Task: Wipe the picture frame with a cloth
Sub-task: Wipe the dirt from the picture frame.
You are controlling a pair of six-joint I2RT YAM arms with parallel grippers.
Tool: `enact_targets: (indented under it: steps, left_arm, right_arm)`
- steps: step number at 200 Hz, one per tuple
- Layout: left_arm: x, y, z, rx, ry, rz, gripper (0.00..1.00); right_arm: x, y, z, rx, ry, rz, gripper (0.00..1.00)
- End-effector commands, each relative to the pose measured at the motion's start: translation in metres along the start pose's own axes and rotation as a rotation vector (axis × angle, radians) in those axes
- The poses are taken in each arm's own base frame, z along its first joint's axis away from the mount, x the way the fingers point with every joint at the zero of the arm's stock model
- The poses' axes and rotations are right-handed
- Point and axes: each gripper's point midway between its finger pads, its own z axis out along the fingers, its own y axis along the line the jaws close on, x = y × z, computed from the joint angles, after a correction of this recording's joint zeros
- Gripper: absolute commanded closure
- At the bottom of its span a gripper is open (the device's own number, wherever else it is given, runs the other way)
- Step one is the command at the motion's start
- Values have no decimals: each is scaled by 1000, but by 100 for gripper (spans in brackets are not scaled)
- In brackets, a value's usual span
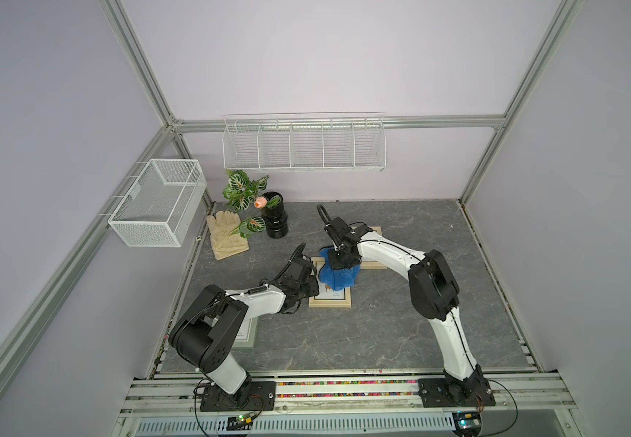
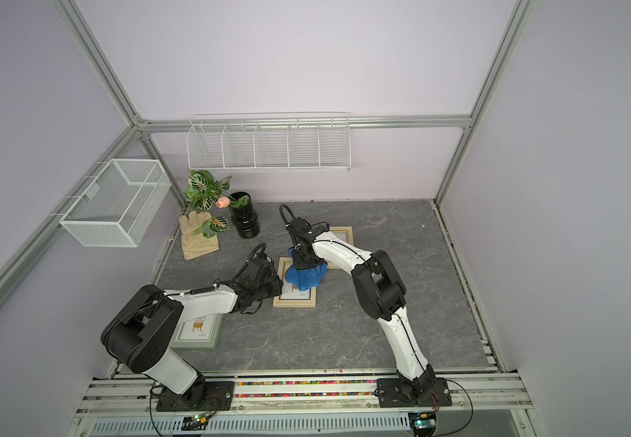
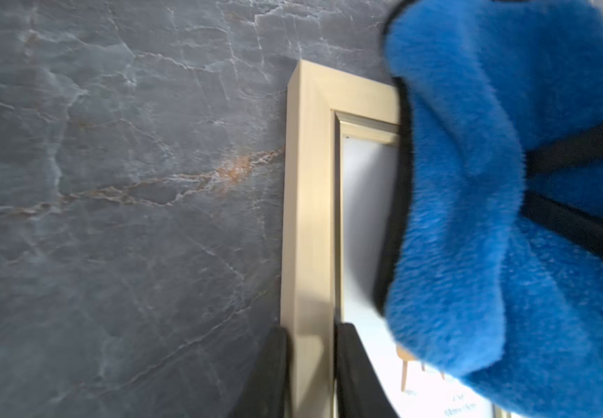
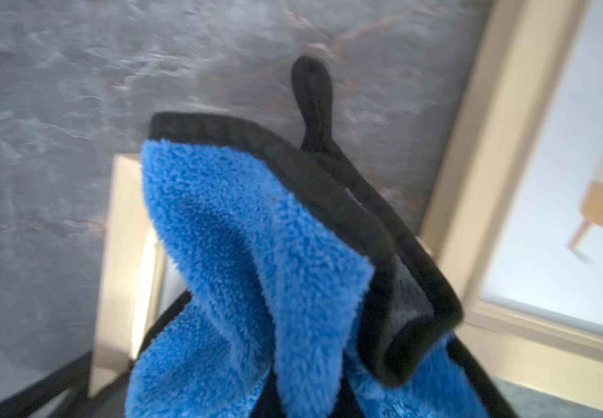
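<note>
Pinching the left rail of the picture frame [image 1: 330, 302] in the narrow jaws of the left gripper [image 3: 312, 369], holding the cloth [image 1: 338, 279] in the shut right gripper [image 1: 339, 265] over its far half, long axis running nearward.

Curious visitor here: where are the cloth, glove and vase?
cloth [image 1: 338, 280], in a top view, lower blue folds.
glove [image 1: 227, 243], in a top view, palm.
vase [image 1: 276, 226], in a top view, side.
</note>
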Motion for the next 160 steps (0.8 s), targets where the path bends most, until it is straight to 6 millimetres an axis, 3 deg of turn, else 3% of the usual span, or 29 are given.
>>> enact_targets:
  steps: [1,19,55,77,91,131,145,160]
  left_arm:
    - [94,76,1,-261,303,9,77]
    - [96,79,-1,-273,299,7,77]
    - [98,86,-5,-304,289,-17,76]
    - [101,93,-6,-337,288,-34,76]
    - [103,96,-5,-351,295,-38,76]
    - [104,100,-5,-376,301,-50,75]
    - [104,101,-6,-386,300,-49,74]
    - [104,102,-5,-394,303,-50,74]
  right_arm:
    - [10,35,17,-43,52,-43,93]
    - [3,33,22,-24,63,-27,94]
    - [3,-30,17,104,55,29,93]
    - [7,-48,5,149,31,19,93]
    - [9,-39,6,130,31,2,93]
    - [4,28,17,1,52,-60,93]
    - [2,24,22,2,64,-34,93]
    - [2,2,22,44,67,-6,93]
